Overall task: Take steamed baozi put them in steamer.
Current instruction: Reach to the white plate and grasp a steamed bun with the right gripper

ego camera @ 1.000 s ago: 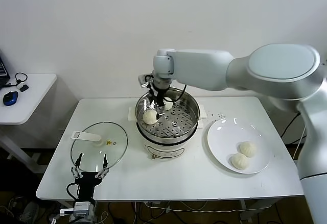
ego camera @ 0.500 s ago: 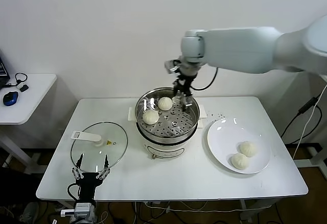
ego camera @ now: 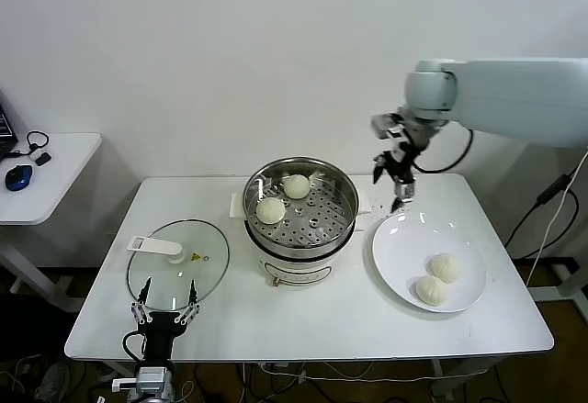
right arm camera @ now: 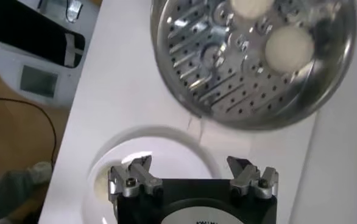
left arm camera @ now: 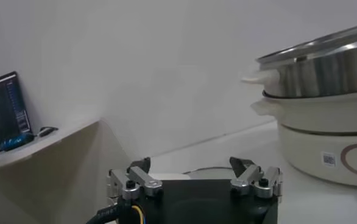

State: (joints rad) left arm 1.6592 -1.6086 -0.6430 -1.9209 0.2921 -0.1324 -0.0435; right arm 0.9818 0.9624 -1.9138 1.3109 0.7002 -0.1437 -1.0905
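Observation:
The steamer [ego camera: 299, 251] stands mid-table, with two steamed baozi [ego camera: 270, 210] [ego camera: 297, 185] on its perforated tray. Two more baozi [ego camera: 446, 266] [ego camera: 432, 289] lie on the white plate [ego camera: 404, 242] to its right. My right gripper [ego camera: 397, 184] hangs open and empty in the air between the steamer and the plate, over the plate's far rim. In the right wrist view the open right gripper [right arm camera: 190, 169] is above the plate [right arm camera: 160, 146], with the steamer tray [right arm camera: 227, 73] and a baozi [right arm camera: 290, 49] beyond. My left gripper [ego camera: 165, 295] is parked open at the table's front edge.
A glass lid [ego camera: 179, 261] with a white handle lies on the table left of the steamer, just behind the left gripper. A side table [ego camera: 41, 178] with a mouse stands at far left. The left wrist view shows the steamer's wall [left arm camera: 325, 91] at the right edge.
My right arm has lifted out of the steamer and swung right toward the plate, open and empty. A second baozi now shows on the tray where the gripper was.

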